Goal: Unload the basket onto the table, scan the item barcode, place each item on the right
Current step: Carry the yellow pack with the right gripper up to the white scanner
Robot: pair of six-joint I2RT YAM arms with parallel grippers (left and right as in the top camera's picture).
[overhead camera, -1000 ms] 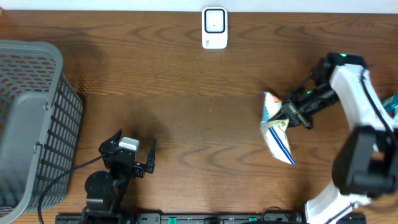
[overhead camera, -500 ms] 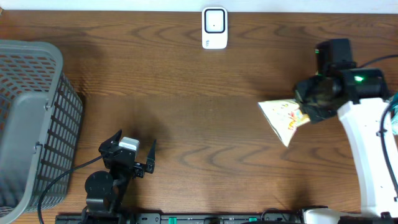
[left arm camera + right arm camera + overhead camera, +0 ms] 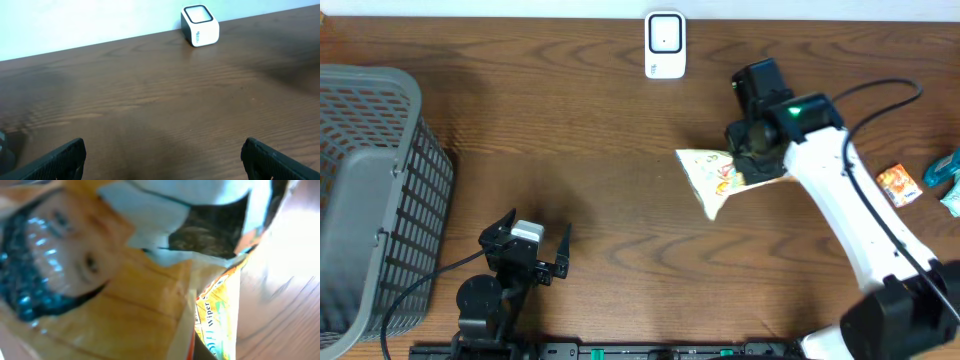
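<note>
The pack (image 3: 712, 175) sat right of centre, short of the scanner (image 3: 665, 45) and apparently lifted off the table (image 3: 620, 130). The right gripper (image 3: 752, 165) held it by one edge, jaws nearly closed on the thin film. That grip looked like the weak point: held at an edge, a soft pack could swing, fold or slide out on the way over.

In the right wrist view the pack (image 3: 125, 280) filled the frame, and no barcode showed there or from overhead. The code might therefore face away from the scanner's window, or a crease might spoil the read. The arm itself could also shade the window.

The left gripper (image 3: 525, 250) rested near the front edge, jaws wide and empty, well apart from all this. Two small packets (image 3: 898, 185) near the right edge lay close to the arm's cable and might get dragged.
</note>
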